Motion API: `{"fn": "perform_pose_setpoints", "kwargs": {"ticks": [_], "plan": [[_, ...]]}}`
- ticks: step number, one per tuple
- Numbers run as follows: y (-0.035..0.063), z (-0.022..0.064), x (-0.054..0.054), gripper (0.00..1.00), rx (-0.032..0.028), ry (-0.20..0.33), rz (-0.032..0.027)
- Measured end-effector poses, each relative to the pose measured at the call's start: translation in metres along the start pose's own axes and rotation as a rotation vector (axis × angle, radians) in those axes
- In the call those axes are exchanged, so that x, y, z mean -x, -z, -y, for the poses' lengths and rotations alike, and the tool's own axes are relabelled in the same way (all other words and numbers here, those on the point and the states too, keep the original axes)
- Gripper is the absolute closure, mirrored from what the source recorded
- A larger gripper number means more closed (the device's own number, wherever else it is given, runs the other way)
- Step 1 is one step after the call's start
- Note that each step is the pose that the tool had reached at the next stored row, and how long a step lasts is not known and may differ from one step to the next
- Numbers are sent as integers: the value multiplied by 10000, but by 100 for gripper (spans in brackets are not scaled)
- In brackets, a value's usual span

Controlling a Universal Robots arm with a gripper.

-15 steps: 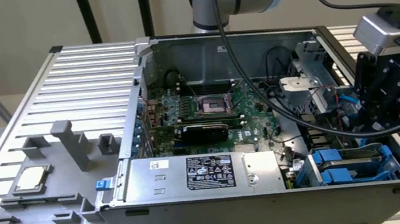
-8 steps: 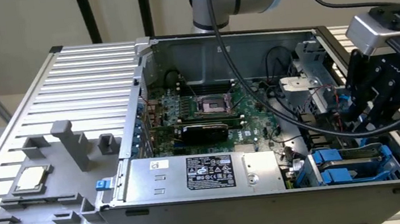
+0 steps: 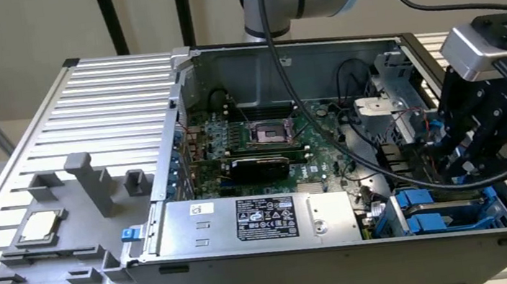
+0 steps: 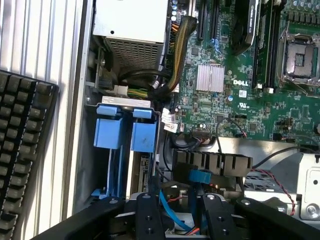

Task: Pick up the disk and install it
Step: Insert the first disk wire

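The disk (image 3: pixel 434 220) (image 4: pixel 142 137), a silvery drive edge in bright blue carrier rails, stands upright in the drive bay at the front corner of the open computer case (image 3: pixel 346 261) on the exterior view's right. My gripper (image 3: pixel 466 159) (image 4: pixel 181 200) hangs over the case just beside that bay, close to the blue rails but not touching them. Its black fingers (image 4: pixel 148 210) stand apart, and between them there is nothing but loose blue and red cables lying deeper in the case. The gripper is open and holds nothing.
The grey power supply box (image 3: pixel 254 222) (image 4: pixel 130 20) lies along the case front next to the bay. Behind it is the green motherboard (image 3: pixel 253 142) (image 4: pixel 250 75). A small silver CPU chip (image 3: pixel 40 226) rests on grey fixtures on the slatted table. A black keyboard (image 4: pixel 20 150) lies outside the case.
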State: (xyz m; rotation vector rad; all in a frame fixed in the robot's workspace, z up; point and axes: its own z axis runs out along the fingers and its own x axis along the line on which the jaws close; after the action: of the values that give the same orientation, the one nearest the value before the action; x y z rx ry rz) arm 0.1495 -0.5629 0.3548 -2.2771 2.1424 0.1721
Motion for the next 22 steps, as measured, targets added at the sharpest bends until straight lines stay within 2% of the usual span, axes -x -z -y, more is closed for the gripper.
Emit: {"fn": "perform_pose_setpoints", "kwargs": {"ticks": [2, 4, 10, 16, 22], "plan": [[4, 0, -49, 63, -7, 9, 130], [9, 5, -102, 63, -10, 15, 222], [26, 41, -265, 63, 6, 26, 394], [33, 183, -373, 63, 6, 32, 502], [1, 319, -398, 63, 23, 69, 552]]}}
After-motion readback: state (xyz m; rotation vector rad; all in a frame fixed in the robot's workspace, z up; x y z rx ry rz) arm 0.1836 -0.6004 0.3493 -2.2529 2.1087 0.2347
